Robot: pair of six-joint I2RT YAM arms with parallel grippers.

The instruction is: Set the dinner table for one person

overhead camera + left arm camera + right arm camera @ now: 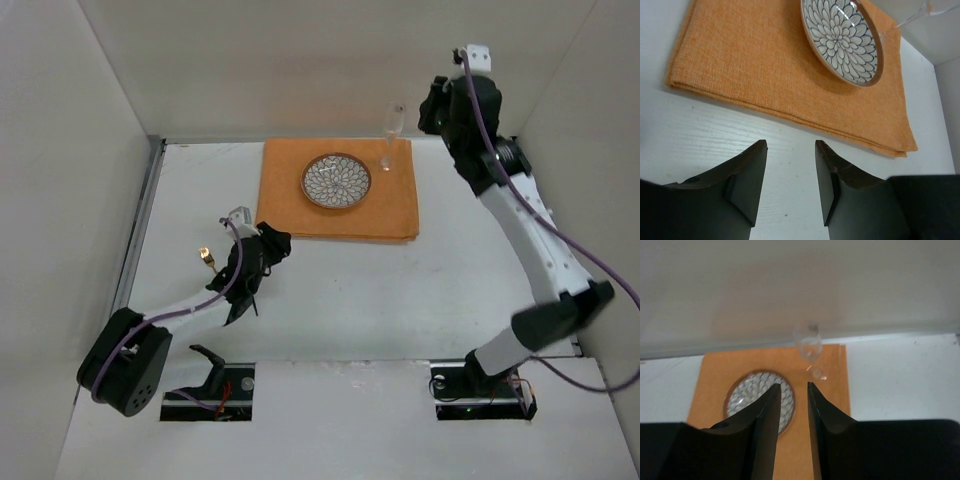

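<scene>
Table-setting for one, late stage. The dinner table (pixel 350 300) stretches below and ahead of both sets of jaws. The orange mat (pixel 290 205) lies at its far middle, just beyond the tips of the left gripper (pixel 790 145) and under the line of sight of the right gripper (pixel 792 386).

The left arm lies low and outstretched, with its wrist near the mat's near left corner. Its jaws are spread and empty, with bare tabletop between them. The right arm is raised high and bent over the far right corner. Its jaws are parted by a narrow gap and pinch nothing.

The patterned plate (pixel 337 180) sits on the mat, ahead and to the right of the left jaws. The stemmed glass (pixel 809 342) stands upright at the mat's far right corner, well below the right jaws' tips and apart from them. A gold-coloured fork rests on the table to the outer side of the left jaws.

Mat, plate and glass appear to be in place, so cutlery probably remains. The next move likely requires the left wrist to turn away from the mat, descend and straddle that fork.
</scene>
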